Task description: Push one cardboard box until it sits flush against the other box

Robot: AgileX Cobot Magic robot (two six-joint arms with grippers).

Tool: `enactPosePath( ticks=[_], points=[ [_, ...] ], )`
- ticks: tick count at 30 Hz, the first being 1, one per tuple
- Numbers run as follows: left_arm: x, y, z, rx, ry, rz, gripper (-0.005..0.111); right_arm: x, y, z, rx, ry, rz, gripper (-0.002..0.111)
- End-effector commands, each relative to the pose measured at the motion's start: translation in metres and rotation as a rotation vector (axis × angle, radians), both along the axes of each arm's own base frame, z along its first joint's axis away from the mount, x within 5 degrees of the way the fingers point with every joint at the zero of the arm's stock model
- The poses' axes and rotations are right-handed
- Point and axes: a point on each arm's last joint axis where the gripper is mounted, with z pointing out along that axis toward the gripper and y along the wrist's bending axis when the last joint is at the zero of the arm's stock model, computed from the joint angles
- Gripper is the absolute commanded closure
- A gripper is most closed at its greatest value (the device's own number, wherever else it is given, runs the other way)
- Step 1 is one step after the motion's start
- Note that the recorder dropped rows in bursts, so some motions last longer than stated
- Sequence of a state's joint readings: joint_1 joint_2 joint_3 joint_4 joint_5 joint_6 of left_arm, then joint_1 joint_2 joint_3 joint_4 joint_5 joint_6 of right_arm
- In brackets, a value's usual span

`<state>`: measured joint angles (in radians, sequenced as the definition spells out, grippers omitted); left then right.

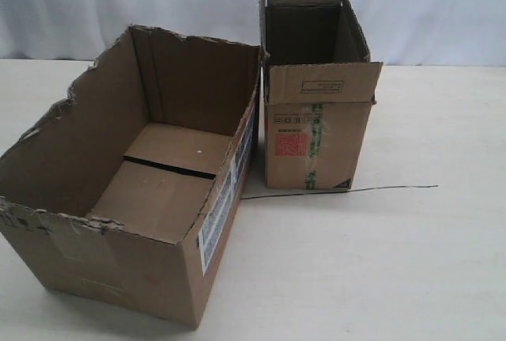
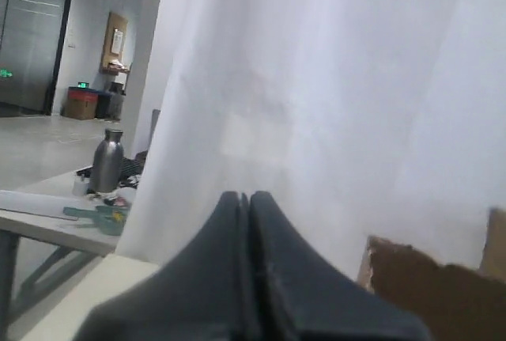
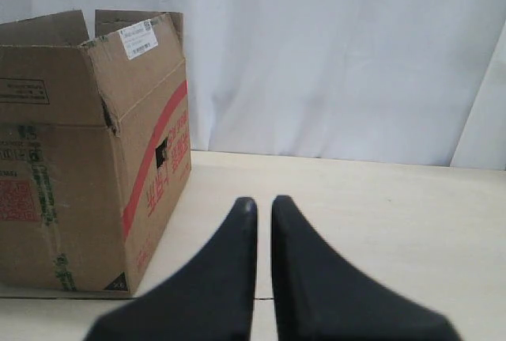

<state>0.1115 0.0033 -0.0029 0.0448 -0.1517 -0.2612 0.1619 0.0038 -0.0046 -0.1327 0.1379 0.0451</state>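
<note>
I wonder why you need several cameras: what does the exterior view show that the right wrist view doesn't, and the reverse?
Only the exterior view shows the wide torn box and a black line on the table. Only the right wrist view shows the right gripper and the red stripe along the narrow box. Both show that box's red square label, the table and the white curtain.

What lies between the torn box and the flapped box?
In the exterior view, a sliver of bare table separates the cardboard box from the other box, widening toward the camera.
</note>
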Motion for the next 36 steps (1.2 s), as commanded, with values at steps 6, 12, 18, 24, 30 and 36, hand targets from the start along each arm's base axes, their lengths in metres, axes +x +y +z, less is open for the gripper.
enactPosePath(
  ticks=[6, 12, 18, 24, 30, 36],
  points=[
    [0.001, -0.005, 0.049, -0.15, -0.182, -0.118, 0.107, 0.0, 0.0, -0.002, -0.015, 0.001, 0.003, 0.103],
    [0.051, 0.008, 0.069, -0.016, 0.303, 0.024, 0.107, 0.0, 0.0, -0.002, -0.015, 0.001, 0.003, 0.103],
    [0.076, 0.023, 0.071, 0.168, 0.779, 0.139, 0.107, 0.0, 0.0, -0.002, -0.015, 0.001, 0.003, 0.103],
    [0.073, 0.007, 0.07, 0.25, 1.074, -0.118, 0.107, 0.0, 0.0, -0.002, -0.015, 0.001, 0.003, 0.103],
    [0.059, -0.025, 0.048, 0.177, 1.055, -0.476, 0.107, 0.0, 0.0, -0.002, -0.015, 0.001, 0.003, 0.103],
    [0.038, -0.04, 0.049, 0.181, 1.069, -0.663, 0.107, 0.0, 0.0, -0.002, -0.015, 0.001, 0.003, 0.103]
  ],
)
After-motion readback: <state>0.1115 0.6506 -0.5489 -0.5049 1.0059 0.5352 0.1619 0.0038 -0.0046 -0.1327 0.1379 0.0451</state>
